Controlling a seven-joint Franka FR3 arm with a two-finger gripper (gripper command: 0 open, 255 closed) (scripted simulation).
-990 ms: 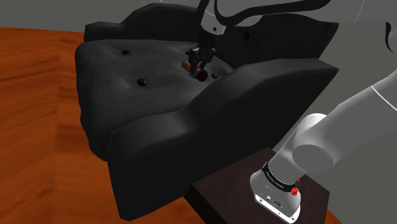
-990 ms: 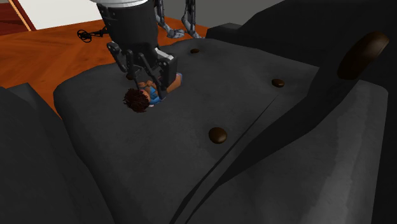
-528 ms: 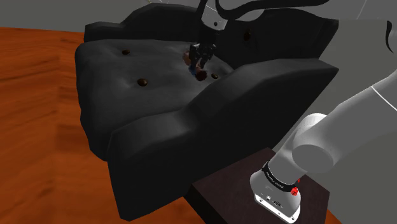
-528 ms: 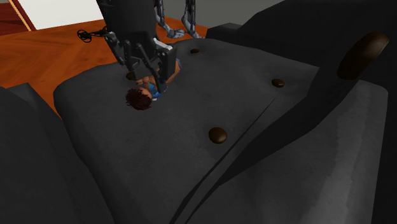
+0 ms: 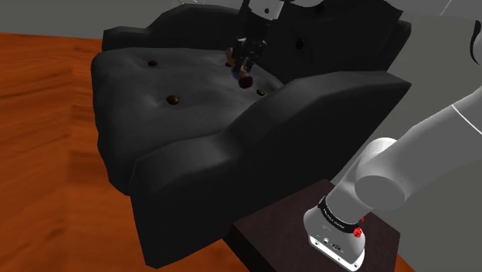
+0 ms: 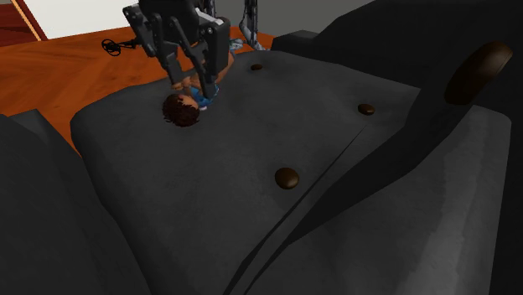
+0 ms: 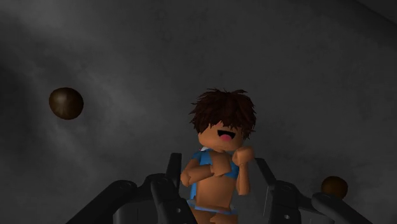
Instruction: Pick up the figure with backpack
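Observation:
The figure (image 6: 183, 108) has shaggy brown hair, tan skin and a blue top. It hangs head down just above the dark sofa seat (image 6: 251, 218), and my black gripper (image 6: 199, 87) is shut on its body. In the shoulder view the gripper (image 5: 246, 60) holds the figure (image 5: 243, 75) over the far part of the seat, near the backrest. In the wrist view the figure (image 7: 219, 137) sits clasped between the two fingers of the gripper (image 7: 216, 186), its smiling face clear of them. Its lower body runs out of view at the bottom.
Round brown buttons (image 6: 287, 178) (image 6: 366, 109) (image 5: 173, 99) dot the seat cushion. A thick dark armrest (image 5: 309, 108) rises between the seat and my stand (image 5: 309, 232). Orange-brown wooden floor (image 5: 46, 116) surrounds the sofa. A brown rounded knob (image 6: 478, 71) sits on the backrest.
The gripper has risen from the seat with the figure clasped in it and drifted toward the backrest. The figure's head no longer rests on the cushion.

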